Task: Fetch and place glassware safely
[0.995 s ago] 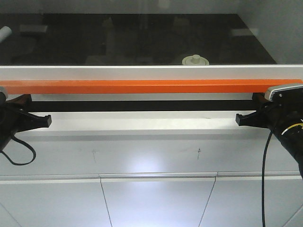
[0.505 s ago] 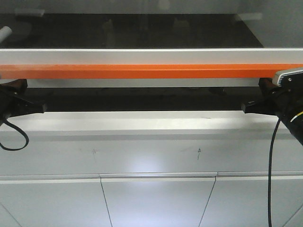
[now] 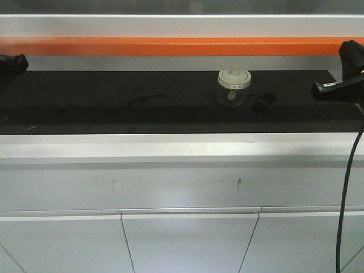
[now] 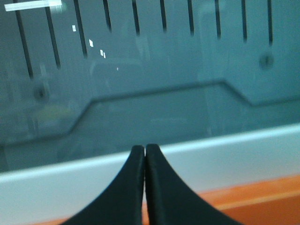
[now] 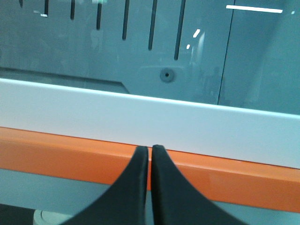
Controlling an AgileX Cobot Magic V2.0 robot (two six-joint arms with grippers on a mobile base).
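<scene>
Left gripper: the 2 black fingers are pressed together with nothing between them. In the left wrist view the tips overlap the white sash rail; contact cannot be confirmed. In the front view it sits at the 9 o'clock edge.

Right gripper: fingers likewise pressed together and empty, tips over the long orange strip that runs under the white rail. In the front view it sits at the 3 o'clock edge, level with the opening.

Behind the sash glass, both wrist views show a grey slotted back panel.

The rail and strip stand high, at 12 o'clock in the front view. Below them the black work surface is exposed.

The small squat clear glass jar with a round cream-white knobbed lid stands upright on the black surface, lid on. It is at about 1 o'clock from frame centre, well apart from both grippers. A small dark object lies just beside it at 4 o'clock; I cannot identify it.

Progress, as a judgement: access looks gained and the jar is untouched. Left to do are the reach in, the grasp, the carry out and the set-down.
</scene>
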